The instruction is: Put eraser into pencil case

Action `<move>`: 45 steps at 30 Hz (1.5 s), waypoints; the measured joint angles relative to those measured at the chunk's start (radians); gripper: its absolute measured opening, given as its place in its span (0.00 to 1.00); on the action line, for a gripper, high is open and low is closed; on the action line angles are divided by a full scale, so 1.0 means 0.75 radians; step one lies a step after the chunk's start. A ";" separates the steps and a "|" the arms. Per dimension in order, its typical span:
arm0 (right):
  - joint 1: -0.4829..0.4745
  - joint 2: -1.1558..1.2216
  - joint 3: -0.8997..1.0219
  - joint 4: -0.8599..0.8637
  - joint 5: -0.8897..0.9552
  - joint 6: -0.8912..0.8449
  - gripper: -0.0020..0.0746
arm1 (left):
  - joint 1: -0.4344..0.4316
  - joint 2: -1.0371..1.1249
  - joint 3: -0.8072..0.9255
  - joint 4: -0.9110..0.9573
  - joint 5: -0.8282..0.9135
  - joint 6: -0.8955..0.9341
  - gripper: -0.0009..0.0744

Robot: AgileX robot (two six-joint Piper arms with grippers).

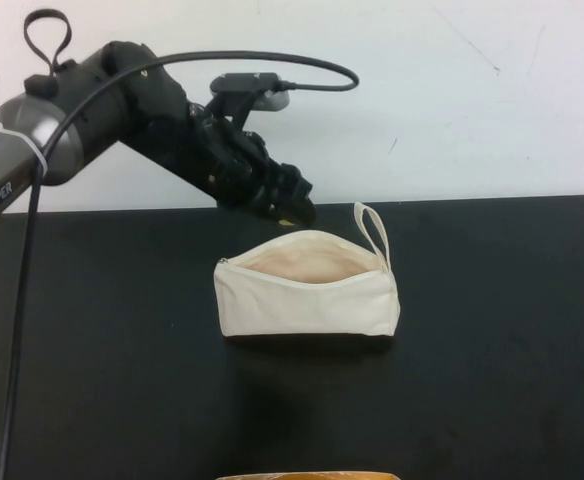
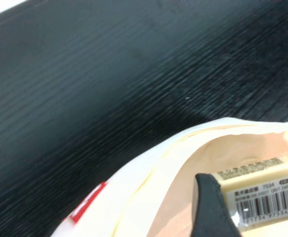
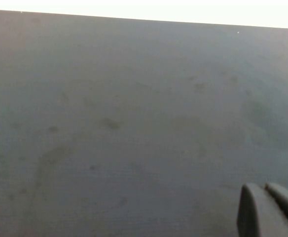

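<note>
The cream-white pencil case (image 1: 307, 300) lies in the middle of the black table, its zip open and its loop strap (image 1: 374, 230) at the right end. My left gripper (image 1: 294, 208) hangs just above the case's back rim. In the left wrist view it is shut on the tan-yellow eraser (image 2: 260, 196), barcode label showing, held over the case's open mouth (image 2: 193, 187). One dark finger (image 2: 213, 207) presses the eraser's side. My right gripper (image 3: 277, 207) is out of the high view; its two fingertips lie together over bare table.
The black table (image 1: 92, 350) ends at a white wall behind. A tan object (image 1: 307, 476) peeks in at the near edge of the high view. The left arm's cable (image 1: 17, 330) hangs down at the left.
</note>
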 joint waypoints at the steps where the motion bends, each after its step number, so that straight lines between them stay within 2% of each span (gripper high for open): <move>1: 0.000 0.000 0.000 0.000 0.000 0.000 0.02 | 0.000 0.000 -0.012 0.026 0.007 -0.027 0.45; 5: 0.000 0.000 0.000 0.000 0.000 0.000 0.02 | 0.000 0.000 -0.078 0.112 0.069 -0.100 0.40; 11: 0.000 0.000 0.000 0.000 0.000 0.000 0.02 | 0.000 0.003 -0.103 0.134 0.154 -0.118 0.40; 13: 0.000 0.000 0.000 0.000 0.000 0.000 0.02 | 0.000 0.013 -0.105 0.127 0.163 -0.106 0.44; 18: 0.000 0.000 0.000 0.000 0.000 0.000 0.02 | 0.000 0.063 -0.105 0.086 0.169 -0.054 0.63; 20: 0.000 0.000 0.000 0.000 0.000 0.000 0.02 | 0.000 0.070 -0.105 0.086 0.169 -0.045 0.65; 22: 0.000 0.000 0.000 0.000 0.000 0.000 0.02 | 0.000 0.071 -0.112 0.086 0.191 -0.019 0.58; 23: 0.000 0.000 0.000 0.000 0.000 0.000 0.02 | 0.000 0.071 -0.124 0.086 0.221 -0.003 0.51; 26: 0.000 0.000 0.000 0.000 0.000 0.000 0.02 | 0.000 0.073 -0.194 0.086 0.335 0.017 0.21; 27: 0.000 0.000 0.000 0.000 0.000 0.000 0.02 | 0.000 0.073 -0.229 0.089 0.362 0.019 0.14; 29: 0.000 0.000 0.000 0.000 0.000 0.000 0.02 | 0.000 0.058 -0.305 0.106 0.383 0.014 0.07; 36: 0.000 0.000 0.000 0.000 0.000 0.000 0.02 | 0.000 -0.165 -0.475 0.336 0.408 -0.057 0.02; 40: 0.000 0.000 0.000 0.000 0.000 0.000 0.02 | 0.000 -0.373 -0.491 0.552 0.380 -0.145 0.01; 45: 0.000 0.000 0.000 0.000 0.000 0.000 0.02 | 0.000 -0.605 -0.497 0.695 0.343 -0.190 0.01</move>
